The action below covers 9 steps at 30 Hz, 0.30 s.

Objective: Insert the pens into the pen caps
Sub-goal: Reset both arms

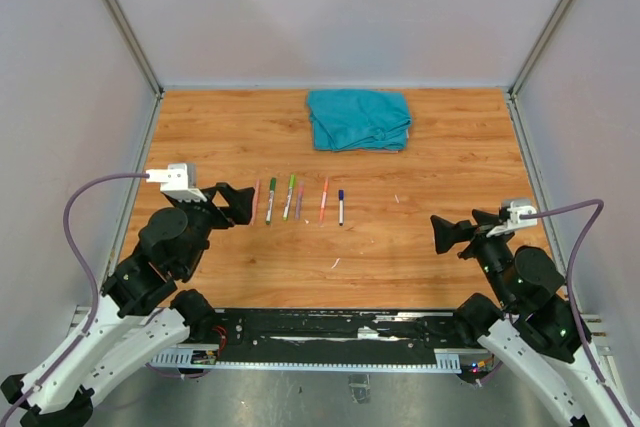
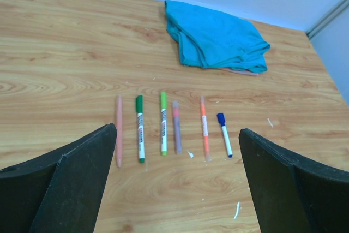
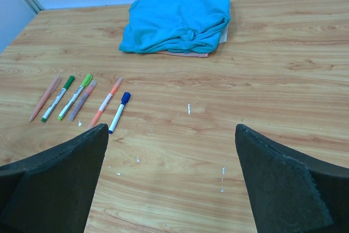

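**A:** What did the wooden bench (image 1: 450, 147) carry?

**B:** The biggest thing was a crumpled teal cloth (image 1: 359, 119) at the far middle, well apart from everything else.

**A:** And the arms?

**B:** The left end effector (image 1: 238, 204) hung high on the left side. Its fingers were spread wide with nothing between them, just beside the left end of the row. The right end effector (image 1: 443, 234) hung over the right side, gaping and empty too, well apart from that row.

**A:** Where were the pens (image 1: 290, 196)?

**B:** Six lay flat, side by side, left of centre, between the cloth and the near edge. From the left there was a pink pen (image 2: 118, 130), a dark green pen (image 2: 140, 129), a light green pen (image 2: 163, 124), a purplish pen (image 2: 177, 127), an orange pen (image 2: 204, 128) and a shorter blue pen (image 2: 224, 135).

**A:** And the caps (image 2: 162, 98)?

**B:** They sat at the pens' far ends. The blue cap (image 2: 221, 118) was the plainest. They seemed pushed on, though they were too small to be sure.

**A:** Anything smaller?

**B:** A few white flecks (image 1: 335, 263) lay on the wood.
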### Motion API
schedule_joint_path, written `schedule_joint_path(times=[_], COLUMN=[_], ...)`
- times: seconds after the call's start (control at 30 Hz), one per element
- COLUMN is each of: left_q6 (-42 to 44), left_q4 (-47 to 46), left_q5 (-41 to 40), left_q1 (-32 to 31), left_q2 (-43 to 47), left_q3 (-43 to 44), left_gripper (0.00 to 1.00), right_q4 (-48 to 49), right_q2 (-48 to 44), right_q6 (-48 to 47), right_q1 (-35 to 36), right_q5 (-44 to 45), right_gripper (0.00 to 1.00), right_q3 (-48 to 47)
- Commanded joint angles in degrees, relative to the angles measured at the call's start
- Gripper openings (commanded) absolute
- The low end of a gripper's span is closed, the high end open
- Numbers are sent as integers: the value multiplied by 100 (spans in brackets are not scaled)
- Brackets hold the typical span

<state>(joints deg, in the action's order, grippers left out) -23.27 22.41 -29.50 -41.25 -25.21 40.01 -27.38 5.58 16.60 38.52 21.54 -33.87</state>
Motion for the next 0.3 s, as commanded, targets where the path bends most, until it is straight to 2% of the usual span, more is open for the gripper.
schedule_joint_path(times=[0.0, 0.27], left_q6=[182, 331], left_q4=[436, 423], left_q5=[-235, 10], left_q1=[21, 21], left_q2=[-2, -58], left_q3=[170, 194], left_gripper=[100, 100], right_q4=[84, 100], right_q2=[13, 96], right_q6=[-6, -10], right_q1=[-73, -73], right_q5=[21, 88], right_gripper=[98, 99], right_q3=[61, 1])
